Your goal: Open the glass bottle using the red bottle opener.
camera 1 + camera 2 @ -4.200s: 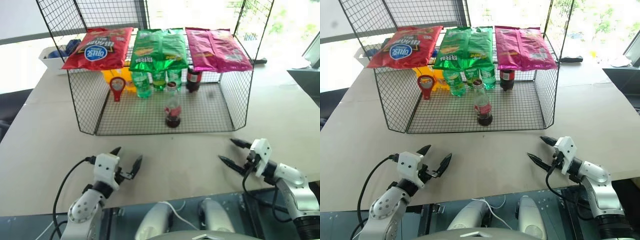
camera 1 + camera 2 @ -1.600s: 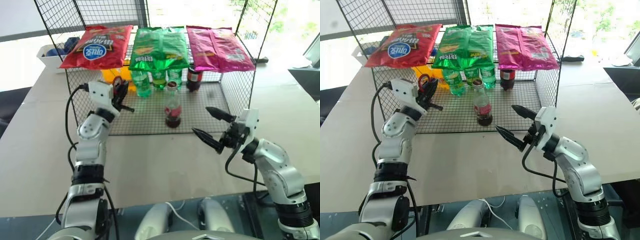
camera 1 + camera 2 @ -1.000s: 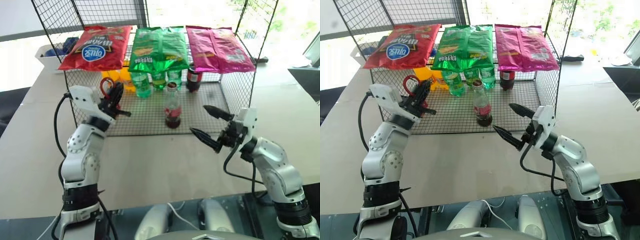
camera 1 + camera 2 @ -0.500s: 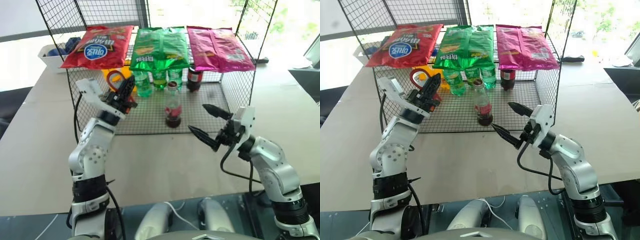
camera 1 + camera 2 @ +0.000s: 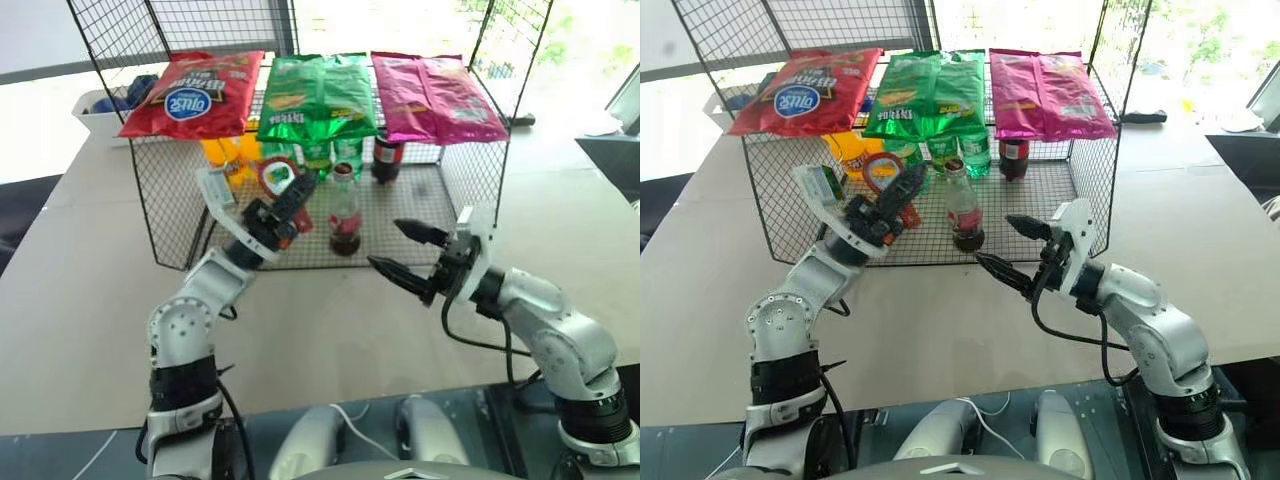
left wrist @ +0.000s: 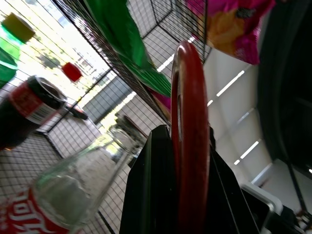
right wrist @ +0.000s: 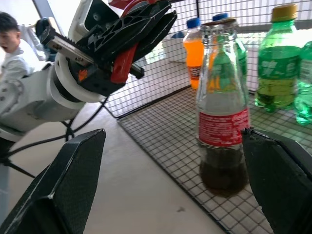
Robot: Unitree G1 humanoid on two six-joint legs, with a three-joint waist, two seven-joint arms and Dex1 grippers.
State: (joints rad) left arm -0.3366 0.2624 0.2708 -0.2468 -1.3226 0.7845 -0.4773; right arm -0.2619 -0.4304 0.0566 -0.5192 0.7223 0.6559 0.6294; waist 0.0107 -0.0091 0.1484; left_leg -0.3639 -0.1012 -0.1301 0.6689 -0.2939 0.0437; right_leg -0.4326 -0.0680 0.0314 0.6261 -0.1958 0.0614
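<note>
1. The red bottle opener [image 5: 277,176] is already picked up: it is clamped by its handle in the closed left end effector [image 5: 283,206], with the ring head raised just to the left of the bottle's neck.
2. The glass bottle [image 5: 345,214] is seen standing upright on the floor of the wire rack [image 5: 420,215], near its front edge, between the two end effectors; its red crown cap [image 5: 343,168] is judged to be on, so the opening itself is left to do.
3. The right end effector [image 5: 408,250] is held wide open and empty, just to the right of the bottle's base and clear of it; steadying the bottle is judged to be the step ahead, then hooking the ring over the cap.
4. Green soda bottles [image 5: 287,160] and a darker cola bottle [image 5: 386,157] are ranged behind, and snack bags [image 5: 318,95] are laid on the rack's top.
5. The rack is carried by a pale beige worktop [image 5: 80,290], and bright windows are seen behind it.
</note>
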